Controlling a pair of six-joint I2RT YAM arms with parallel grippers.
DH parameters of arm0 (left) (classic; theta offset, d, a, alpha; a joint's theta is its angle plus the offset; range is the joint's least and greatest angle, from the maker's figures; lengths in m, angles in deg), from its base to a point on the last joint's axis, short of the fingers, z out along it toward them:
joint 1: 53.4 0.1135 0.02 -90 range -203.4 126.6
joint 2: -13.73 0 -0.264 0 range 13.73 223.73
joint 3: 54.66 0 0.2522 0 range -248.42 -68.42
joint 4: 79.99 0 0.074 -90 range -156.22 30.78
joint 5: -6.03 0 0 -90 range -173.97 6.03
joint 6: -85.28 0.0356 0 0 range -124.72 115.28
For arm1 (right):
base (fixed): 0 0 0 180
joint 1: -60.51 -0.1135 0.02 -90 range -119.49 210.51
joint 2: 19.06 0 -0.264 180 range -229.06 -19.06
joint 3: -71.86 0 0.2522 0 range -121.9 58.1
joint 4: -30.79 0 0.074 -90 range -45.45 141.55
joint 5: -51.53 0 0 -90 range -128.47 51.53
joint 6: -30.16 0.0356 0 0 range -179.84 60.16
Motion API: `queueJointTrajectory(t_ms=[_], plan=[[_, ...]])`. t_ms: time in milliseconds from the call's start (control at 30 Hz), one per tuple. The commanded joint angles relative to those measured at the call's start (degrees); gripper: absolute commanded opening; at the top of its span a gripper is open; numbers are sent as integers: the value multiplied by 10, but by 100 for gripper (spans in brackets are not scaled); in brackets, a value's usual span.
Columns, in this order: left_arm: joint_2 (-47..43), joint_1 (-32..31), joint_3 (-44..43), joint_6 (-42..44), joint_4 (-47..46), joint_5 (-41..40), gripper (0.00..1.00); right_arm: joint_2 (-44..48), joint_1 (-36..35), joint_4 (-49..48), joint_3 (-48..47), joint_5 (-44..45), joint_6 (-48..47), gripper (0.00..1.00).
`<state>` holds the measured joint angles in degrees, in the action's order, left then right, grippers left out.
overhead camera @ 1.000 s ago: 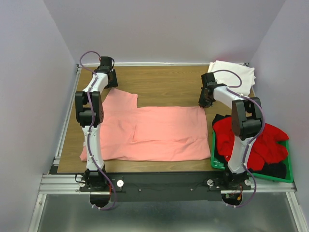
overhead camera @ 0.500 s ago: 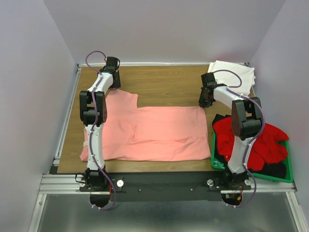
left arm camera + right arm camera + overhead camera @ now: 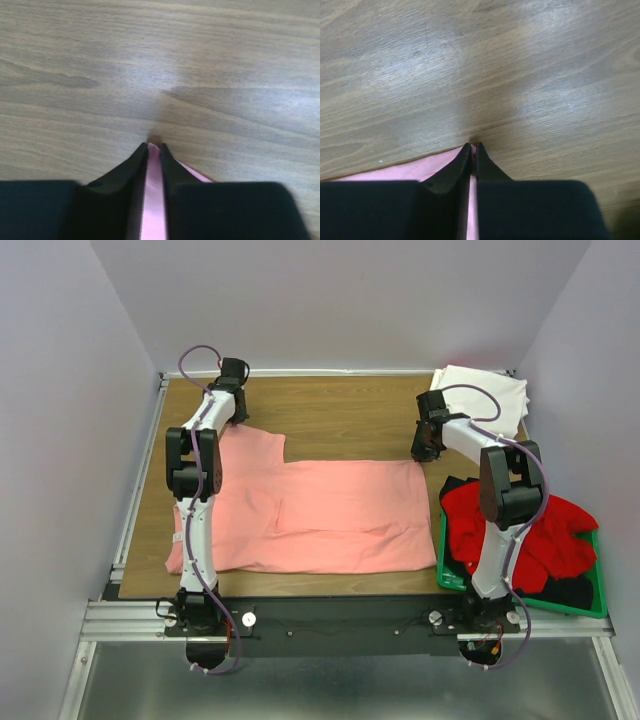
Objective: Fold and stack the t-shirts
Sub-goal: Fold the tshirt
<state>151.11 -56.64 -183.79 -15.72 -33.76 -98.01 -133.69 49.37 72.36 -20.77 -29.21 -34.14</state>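
Observation:
A salmon-pink t-shirt lies spread flat across the wooden table. My left gripper is at its far left corner, shut on the pink edge. In the left wrist view, pink cloth is pinched between the closed fingertips of that gripper, low over the wood. My right gripper is at the far right corner, shut on the pink edge, its tips touching the table. A folded white t-shirt lies at the back right. A bright red t-shirt and a dark one lie in the crate.
A green plastic crate stands at the right front, beside the pink shirt's right edge. Bare wood lies behind the pink shirt between the two grippers. Grey walls close in the back and both sides.
My left gripper has closed on the shirt corner. The right arm and the shirts have not visibly moved.

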Motion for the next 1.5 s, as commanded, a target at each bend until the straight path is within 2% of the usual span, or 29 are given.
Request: queueJointTrajectory(t_ms=[0, 100, 333, 567, 700, 900, 1133, 1233, 1333, 1467], plan=[[21, -3, 8, 7, 11, -5, 11, -33, 3, 30, 31, -6, -1, 9], [22, -2, 2, 7, 14, -5, 0, -30, 3, 31, 28, -6, 1, 3], [19, 0, -35, 5, 5, 13, 0, -38, 4, 34, 0, -1, 3, 0], [7, 24, -48, -21, -43, 111, 0, -75, 4, 44, -74, -3, 1, 0], [9, 27, -59, -36, -73, 181, 0, -103, 3, 50, -140, 1, 1, 0], [21, 49, -116, -52, -108, 230, 0, -159, 5, 66, -239, 9, 1, 1], [7, 70, -175, -85, -177, 306, 0, -228, 9, 99, -404, 4, -2, 0], [-26, 73, -156, -75, -202, 337, 0, -242, 12, 103, -451, -1, -10, 0], [-86, 73, -81, -45, -227, 365, 0, -236, 12, 102, -465, -4, -20, 1], [-185, 73, 99, 0, -266, 358, 0, -206, 11, 97, -445, -6, -37, 0]])
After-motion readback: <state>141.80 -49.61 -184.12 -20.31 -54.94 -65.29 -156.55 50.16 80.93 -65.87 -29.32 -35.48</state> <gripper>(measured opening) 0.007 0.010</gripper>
